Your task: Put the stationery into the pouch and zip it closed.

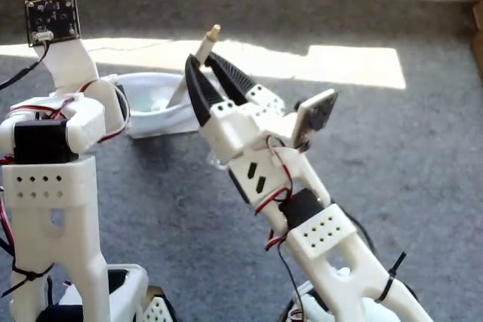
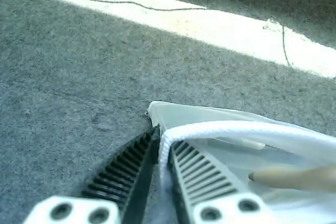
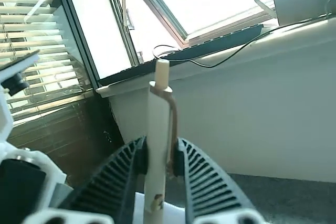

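Ribbed right tool (image 3: 157, 155) clamps cream pen (image 3: 159, 108); left tool (image 2: 160, 141), pouch rim (image 2: 236, 126).

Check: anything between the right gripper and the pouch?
Only the pen that the right gripper clamps. In the high view it slants down from the fingers to the open pouch; the left wrist view shows its lower end inside.

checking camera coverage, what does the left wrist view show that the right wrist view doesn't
Left wrist view: the left pincer shut on the pouch rim, over grey carpet. Right wrist view: the right pincer clamping the pen, with window blinds behind. Both: the pen, its tip apparently inside the pouch.
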Controlling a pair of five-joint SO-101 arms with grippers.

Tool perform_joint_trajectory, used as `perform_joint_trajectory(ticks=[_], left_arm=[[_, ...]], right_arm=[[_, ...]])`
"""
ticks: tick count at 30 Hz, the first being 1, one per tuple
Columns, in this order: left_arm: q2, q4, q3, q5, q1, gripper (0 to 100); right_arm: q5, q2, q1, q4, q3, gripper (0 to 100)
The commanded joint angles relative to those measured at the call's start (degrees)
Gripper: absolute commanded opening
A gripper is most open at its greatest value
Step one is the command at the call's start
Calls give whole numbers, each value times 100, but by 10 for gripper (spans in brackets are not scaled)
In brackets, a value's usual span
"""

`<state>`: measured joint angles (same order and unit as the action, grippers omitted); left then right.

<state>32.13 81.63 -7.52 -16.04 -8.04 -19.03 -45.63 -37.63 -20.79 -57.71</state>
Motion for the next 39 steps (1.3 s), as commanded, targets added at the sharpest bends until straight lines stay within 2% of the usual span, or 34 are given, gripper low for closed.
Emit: perform_joint_trajectory(ticks=[1, 6, 12, 21, 28, 32, 39], left_arm=[[31, 18, 207, 44, -66, 10], [22, 18, 207, 44, -66, 10], [13, 18, 207, 44, -66, 10], [4, 18, 207, 44, -66, 10], [-4, 18, 198, 53, -66, 10], [22, -26, 101, 53, -66, 10], [31, -18, 57, 53, -75, 11]], right_arm=[[-343, -198, -154, -154, 31, 6], [-316, -198, -374, -110, 22, 22], [-316, -189, -637, -101, -145, 160], [220, -259, -690, -101, -215, 162], [651, -259, -356, -66, -180, 162], [659, -312, -145, 954, 198, 162], [659, -769, 180, 3688, 1736, 162]])
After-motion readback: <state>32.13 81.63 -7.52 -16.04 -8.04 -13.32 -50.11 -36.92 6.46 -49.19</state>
